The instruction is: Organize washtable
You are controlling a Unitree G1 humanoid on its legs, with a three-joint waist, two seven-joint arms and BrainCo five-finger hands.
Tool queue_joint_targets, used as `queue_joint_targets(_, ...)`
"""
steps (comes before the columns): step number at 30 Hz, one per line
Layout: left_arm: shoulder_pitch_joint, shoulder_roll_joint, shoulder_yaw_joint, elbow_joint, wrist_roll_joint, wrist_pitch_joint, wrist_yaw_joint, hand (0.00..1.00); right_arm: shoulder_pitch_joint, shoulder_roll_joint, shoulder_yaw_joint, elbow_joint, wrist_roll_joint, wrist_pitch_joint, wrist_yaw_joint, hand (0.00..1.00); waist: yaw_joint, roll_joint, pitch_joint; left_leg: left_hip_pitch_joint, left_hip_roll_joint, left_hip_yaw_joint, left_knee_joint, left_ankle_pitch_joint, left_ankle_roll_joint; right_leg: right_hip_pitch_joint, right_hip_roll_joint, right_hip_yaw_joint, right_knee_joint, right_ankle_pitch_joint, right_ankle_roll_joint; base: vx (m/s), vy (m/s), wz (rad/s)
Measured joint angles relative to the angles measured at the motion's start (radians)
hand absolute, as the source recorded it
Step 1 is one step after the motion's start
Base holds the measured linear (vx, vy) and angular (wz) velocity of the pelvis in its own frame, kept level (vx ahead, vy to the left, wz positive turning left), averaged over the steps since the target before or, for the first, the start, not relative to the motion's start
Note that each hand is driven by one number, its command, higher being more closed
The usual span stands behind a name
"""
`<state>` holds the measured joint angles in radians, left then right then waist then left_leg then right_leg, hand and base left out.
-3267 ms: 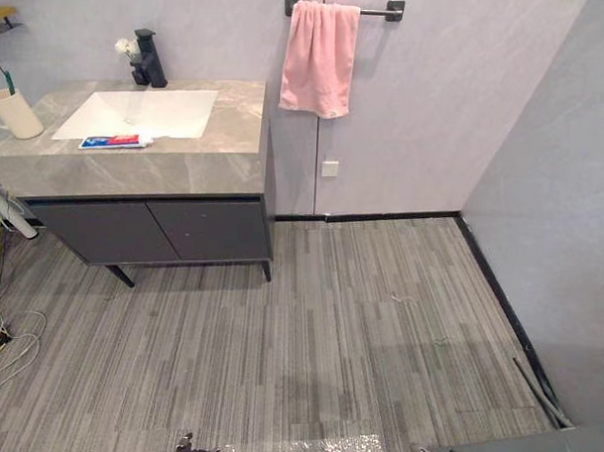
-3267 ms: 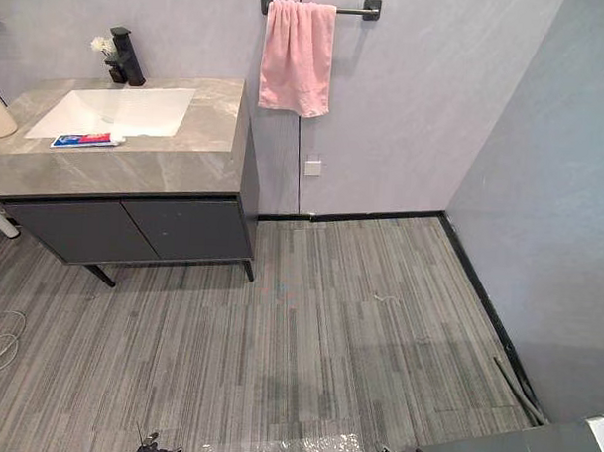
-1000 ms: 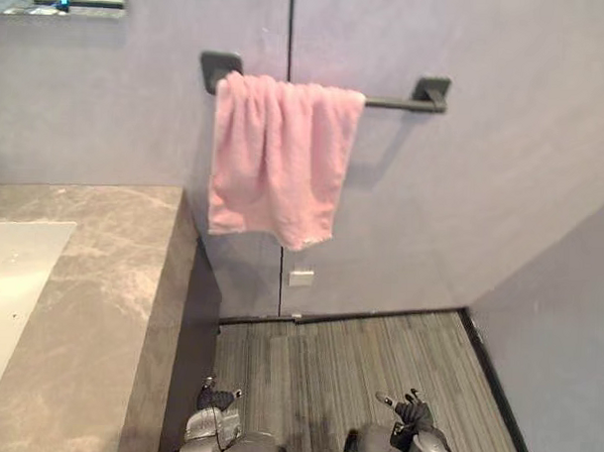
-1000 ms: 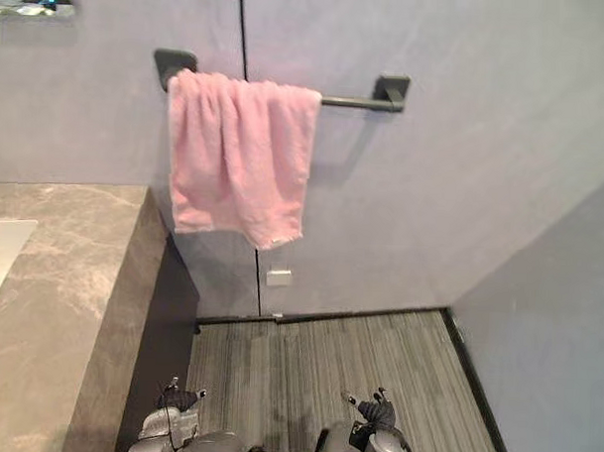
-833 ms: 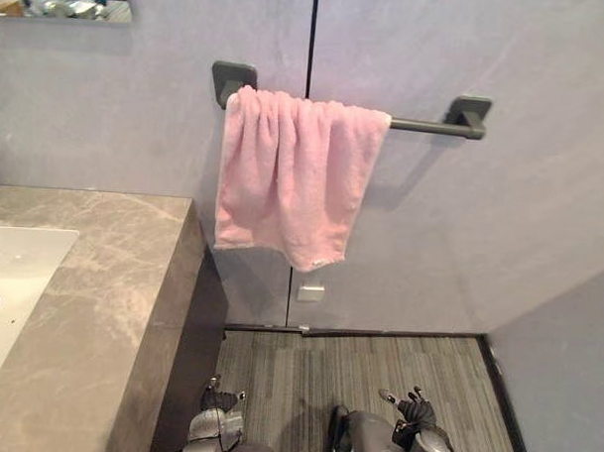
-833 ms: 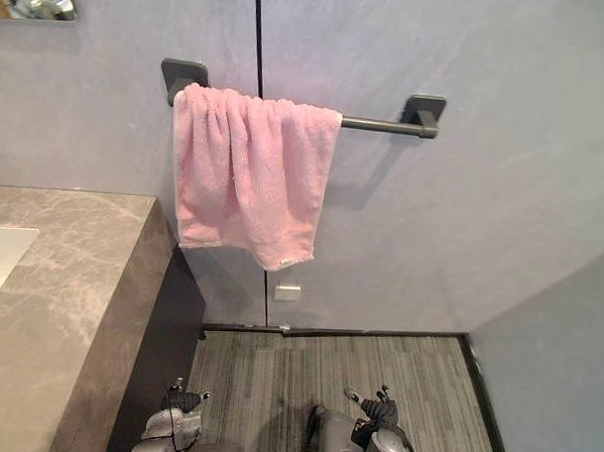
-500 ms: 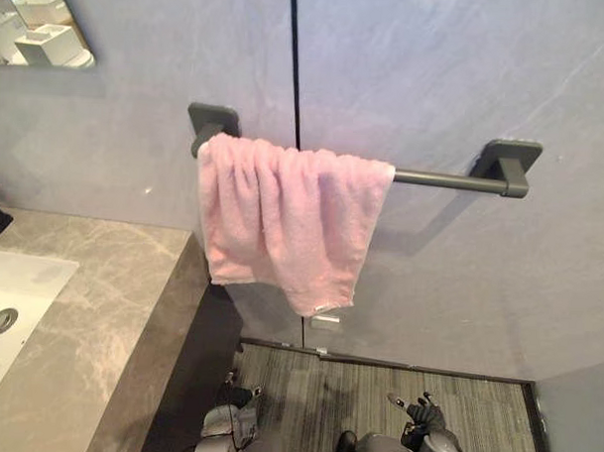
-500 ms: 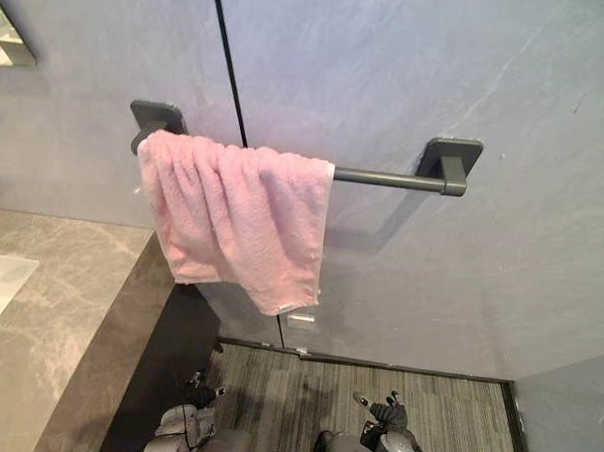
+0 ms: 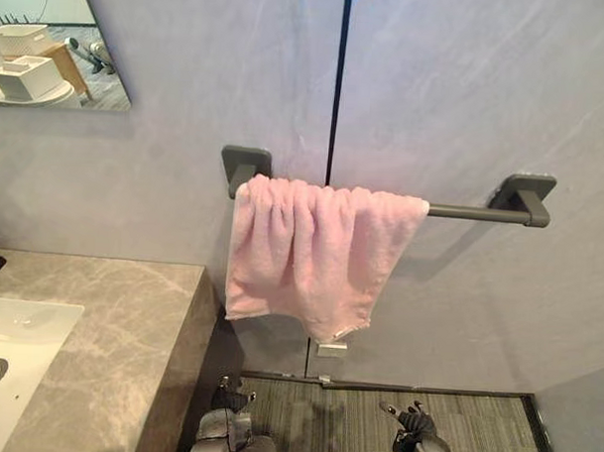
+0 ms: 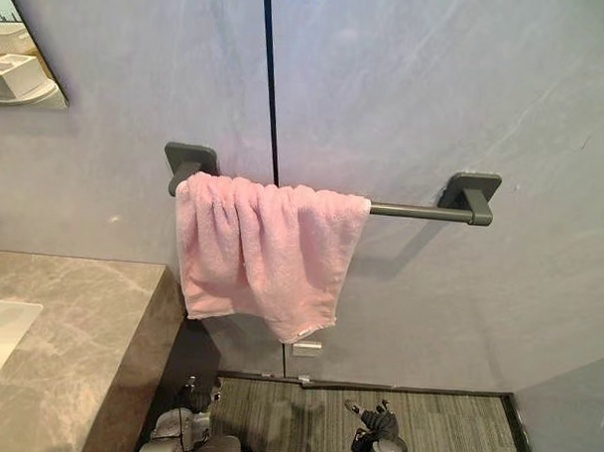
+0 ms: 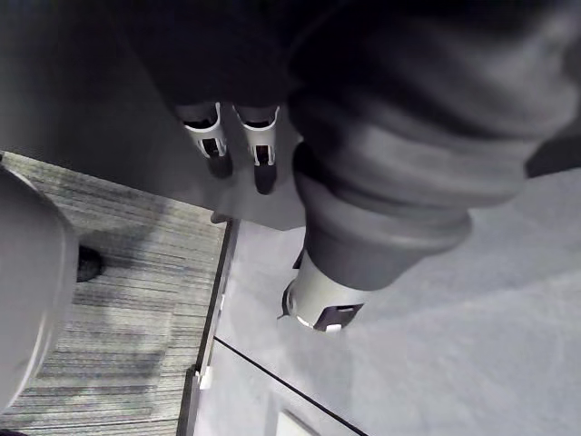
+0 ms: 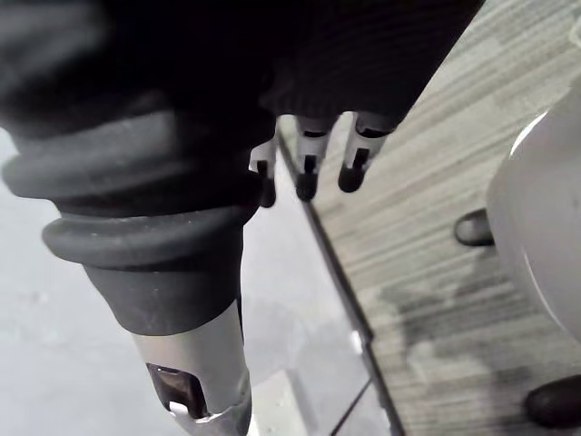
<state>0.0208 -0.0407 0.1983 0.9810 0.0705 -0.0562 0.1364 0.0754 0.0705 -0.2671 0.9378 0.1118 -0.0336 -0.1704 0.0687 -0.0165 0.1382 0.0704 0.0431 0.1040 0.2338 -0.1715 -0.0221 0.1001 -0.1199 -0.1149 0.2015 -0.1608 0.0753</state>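
Desk (image 9: 100, 338) of grey marble fills the lower left. Pink towel (image 9: 311, 256), centre frame, drapes bunched over the towel bar (image 9: 471, 211); probably soft, light and limp, best pinched at its hanging lower edge. Left hand (image 9: 223, 427) and right hand (image 9: 414, 428), at the bottom edge, hang relaxed and empty.

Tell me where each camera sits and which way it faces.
Left eye view: on the head, facing the wall and the pink towel on its towel bar; left robot hand and right robot hand hang low.
Right eye view: beside it, same scene.
Left wrist view: looks along the open left robot hand to the floor.
Right wrist view: the same along the open right robot hand.
Wrist views share the floor.
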Motion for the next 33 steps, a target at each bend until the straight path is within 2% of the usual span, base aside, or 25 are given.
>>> queue_joint_targets(10, 0.014, -0.001, -0.010, -0.004, -0.119, -0.029, 0.043, 0.00, -0.002, -0.011, 0.017, 0.020, 0.000, -0.004, -0.004, 0.00, 0.001, 0.006, -0.011, 0.056, -0.006, -0.018, -0.087, 0.041, -0.012, 0.051, 0.009, -0.025, -0.050, 0.015, -0.009, 0.01, -0.010, 0.05)
queue_joint_targets(15, 0.067, -0.006, -0.048, -0.107, -0.170, -0.037, 0.065, 0.00, -0.001, -0.015, 0.035, 0.017, 0.001, -0.008, -0.007, 0.00, 0.001, 0.004, -0.011, 0.063, -0.006, -0.022, -0.101, 0.051, -0.012, 0.053, 0.010, -0.029, -0.051, 0.015, -0.009, -0.04, -0.010, 0.03)
queue_joint_targets(20, 0.213, -0.003, -0.156, -0.509, -0.218, -0.037, 0.089, 0.00, 0.028, -0.011, 0.084, -0.028, 0.006, -0.009, -0.028, 0.00, 0.007, -0.017, -0.006, 0.056, -0.008, -0.048, -0.123, 0.072, -0.014, 0.057, 0.009, -0.056, -0.063, 0.023, -0.011, -0.04, -0.010, 0.14)
queue_joint_targets(23, 0.254, 0.007, -0.188, -0.730, -0.230, -0.056, 0.088, 0.00, 0.044, -0.014, 0.110, -0.052, 0.012, -0.010, -0.032, 0.00, 0.007, -0.017, -0.006, 0.055, -0.007, -0.056, -0.118, 0.072, -0.014, 0.064, 0.010, -0.064, -0.066, 0.024, -0.012, -0.04, -0.013, 0.08)
queue_joint_targets(27, 0.267, 0.004, -0.193, -0.851, -0.232, -0.087, 0.087, 0.00, 0.045, -0.018, 0.122, -0.052, 0.013, -0.009, -0.032, 0.00, 0.010, -0.017, -0.006, 0.050, -0.007, -0.062, -0.116, 0.072, -0.014, 0.069, 0.011, -0.069, -0.069, 0.024, -0.012, -0.05, -0.010, 0.04)
queue_joint_targets(30, 0.275, -0.011, -0.210, -0.896, -0.235, -0.087, 0.088, 0.00, 0.052, -0.022, 0.129, -0.050, 0.013, -0.009, -0.031, 0.00, 0.029, -0.019, -0.007, 0.040, 0.000, -0.065, -0.112, 0.071, -0.015, 0.070, 0.012, -0.069, -0.067, 0.024, -0.013, 0.00, -0.009, 0.03)
queue_joint_targets(33, 0.286, -0.016, -0.222, -0.970, -0.232, -0.088, 0.094, 0.00, 0.052, -0.021, 0.129, -0.048, 0.013, -0.008, -0.031, 0.00, 0.030, -0.023, -0.008, 0.025, 0.000, -0.072, -0.093, 0.069, -0.017, 0.070, 0.013, -0.074, -0.066, 0.024, -0.013, -0.01, -0.013, 0.09)
